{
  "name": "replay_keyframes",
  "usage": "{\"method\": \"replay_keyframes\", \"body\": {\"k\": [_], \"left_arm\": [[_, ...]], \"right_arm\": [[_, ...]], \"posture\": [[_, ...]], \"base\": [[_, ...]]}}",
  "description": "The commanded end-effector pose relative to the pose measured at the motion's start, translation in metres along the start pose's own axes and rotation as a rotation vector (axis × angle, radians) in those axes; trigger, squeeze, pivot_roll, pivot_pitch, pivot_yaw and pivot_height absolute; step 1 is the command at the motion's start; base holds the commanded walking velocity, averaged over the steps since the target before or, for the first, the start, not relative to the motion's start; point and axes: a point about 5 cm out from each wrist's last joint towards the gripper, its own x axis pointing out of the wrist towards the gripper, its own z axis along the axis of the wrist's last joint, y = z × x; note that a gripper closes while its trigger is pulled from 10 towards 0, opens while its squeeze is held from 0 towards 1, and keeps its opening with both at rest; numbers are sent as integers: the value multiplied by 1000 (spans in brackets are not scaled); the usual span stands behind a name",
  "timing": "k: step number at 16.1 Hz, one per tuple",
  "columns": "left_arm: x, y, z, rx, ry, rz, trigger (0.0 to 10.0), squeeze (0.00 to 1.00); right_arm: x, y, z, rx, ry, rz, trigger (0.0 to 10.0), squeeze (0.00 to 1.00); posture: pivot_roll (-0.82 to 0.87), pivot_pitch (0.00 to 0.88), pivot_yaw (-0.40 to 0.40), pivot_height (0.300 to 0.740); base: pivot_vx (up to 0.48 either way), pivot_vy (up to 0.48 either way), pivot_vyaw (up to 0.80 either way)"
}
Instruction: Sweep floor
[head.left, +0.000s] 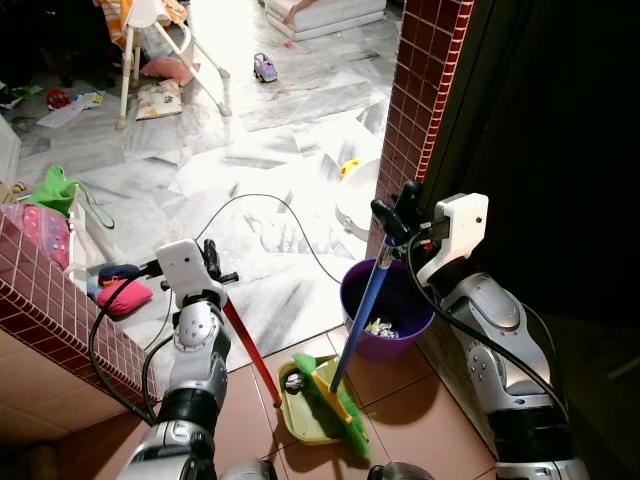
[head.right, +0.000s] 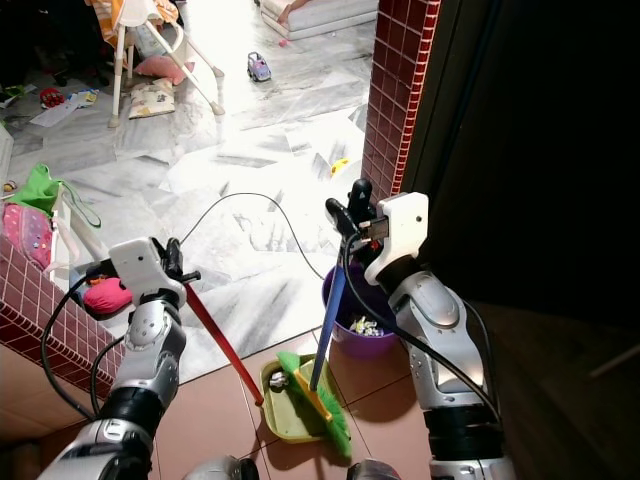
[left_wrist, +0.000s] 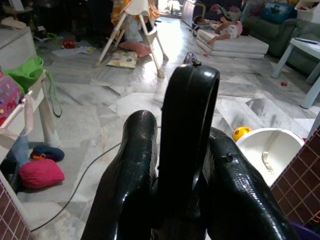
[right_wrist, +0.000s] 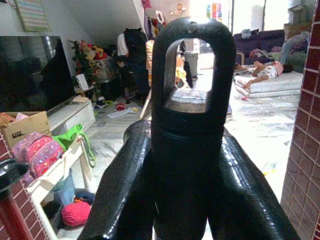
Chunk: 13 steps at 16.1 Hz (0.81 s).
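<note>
While our left gripper (head.left: 212, 262) clamps its two black fingers around the top of the red dustpan handle (head.left: 250, 350), our right gripper (head.left: 395, 215) is closed on the dark looped end of the blue broom handle (head.left: 360, 310). Both wrist views are blocked in the middle by those handle ends wedged between the fingers, but the fingers themselves can be made out. We see the yellow-green dustpan (head.left: 305, 400) lying on the terracotta tiled floor (head.left: 420, 400), with the green broom head (head.left: 335, 400) resting across it; the small scraps inside it are too small to identify. Just beside the dustpan stands a round purple bucket (head.left: 385, 305) holding pale bits of rubbish, its far side tucked against a red mosaic-tiled pillar (head.left: 415, 110). Beyond lies glossy white marble floor (head.left: 250, 160), crossed by a thin black cable (head.left: 290, 215) and scattered with toys, a white high chair (head.left: 160, 40) cut off at the top edge.
</note>
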Motion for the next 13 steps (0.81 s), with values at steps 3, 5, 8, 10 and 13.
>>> {"method": "replay_keyframes", "body": {"k": [3,5,8,10,13], "left_arm": [[-11,0,-8,8,39,15,10000,0],[-13,-2,-9,-6,50,12,10000,0],[-14,-4,-9,7,54,0,10000,0],[-16,-2,-10,20,62,-5,10000,0],[-16,4,-11,23,72,6,10000,0]], "right_arm": [[6,-2,9,-30,-46,-36,10000,0],[4,-4,7,-39,-34,-63,10000,0],[-2,-16,9,-117,-52,-162,10000,0],[-6,-35,11,-182,-71,-314,10000,0],[-5,-40,6,-163,-59,-372,10000,0]], "posture": [[-126,0,47,740],[-131,0,48,740],[-122,0,42,740],[-111,0,36,740],[-104,0,35,740]], "base": [[0,0,0],[0,0,0],[0,0,0],[0,0,0],[0,0,0]]}}
